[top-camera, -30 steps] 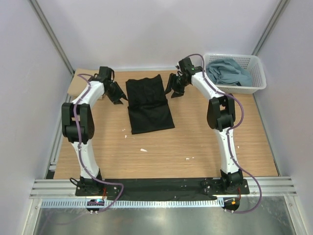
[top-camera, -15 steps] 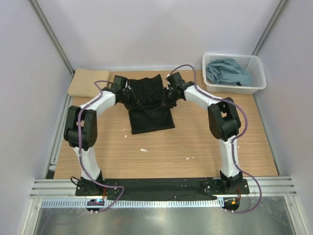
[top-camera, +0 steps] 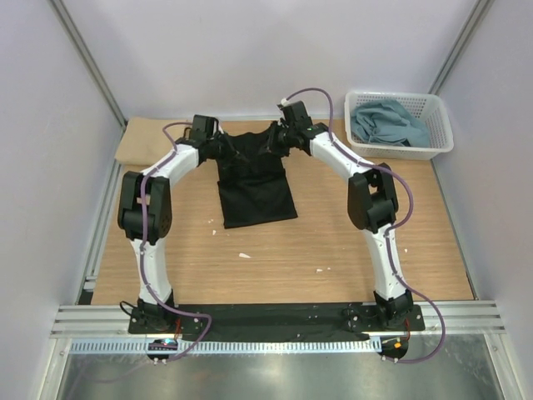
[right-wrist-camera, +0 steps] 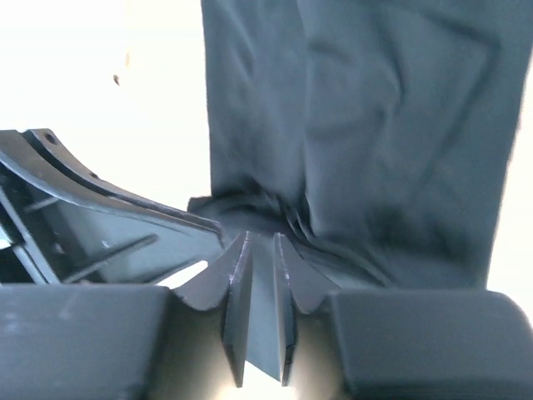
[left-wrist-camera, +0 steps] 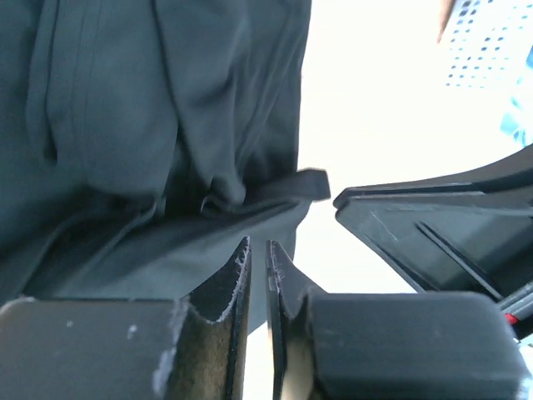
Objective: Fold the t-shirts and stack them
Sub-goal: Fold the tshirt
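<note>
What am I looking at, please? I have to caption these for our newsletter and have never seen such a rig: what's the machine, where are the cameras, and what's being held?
The machine is two robot arms bolted at the near edge of a wooden table. One picture looks down from above and behind them. The other two come from a camera on each wrist, so each shows that arm's own two fingers up close. On the table lies a black t-shirt. A tan shirt sits at the far left corner, and a white basket at the far right holds a blue-grey shirt. The left end effector and the right end effector are both empty, above the black t-shirt.
</note>
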